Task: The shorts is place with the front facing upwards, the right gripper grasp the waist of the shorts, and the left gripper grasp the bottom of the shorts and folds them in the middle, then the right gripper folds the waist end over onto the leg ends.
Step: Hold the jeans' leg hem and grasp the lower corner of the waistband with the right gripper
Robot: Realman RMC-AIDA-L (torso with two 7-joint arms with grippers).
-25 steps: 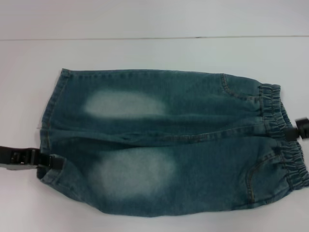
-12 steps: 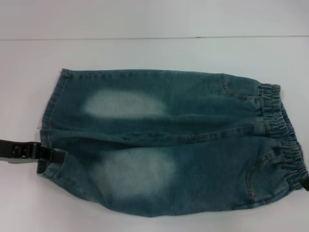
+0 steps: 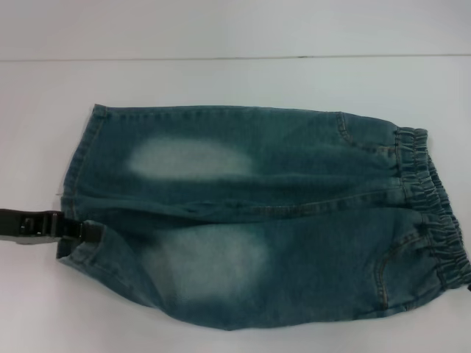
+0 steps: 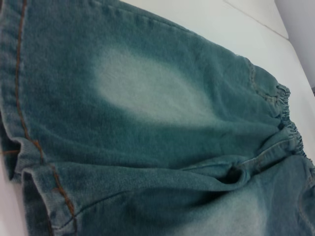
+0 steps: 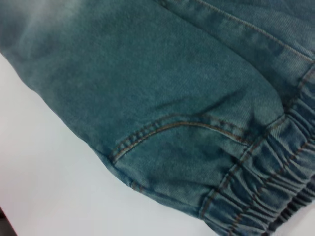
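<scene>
The shorts point(image 3: 257, 217) lie flat, front up, mid-tabletop point(image 3: 221, 81), waist toward its right edge, ready for folding. The left pincer point(image 3: 77, 229) reaches the leg hem, seemingly pinching it, though I cannot tell. The right pincer is barely in sight.

The right claw point(image 3: 468, 285) has slid off toward the waistband's point(image 3: 434, 213) near corner.

right claw point(image 3: 468, 282) cut off at edge; left claw point(image 3: 87, 230) tip visible over shorts' hem.
</scene>
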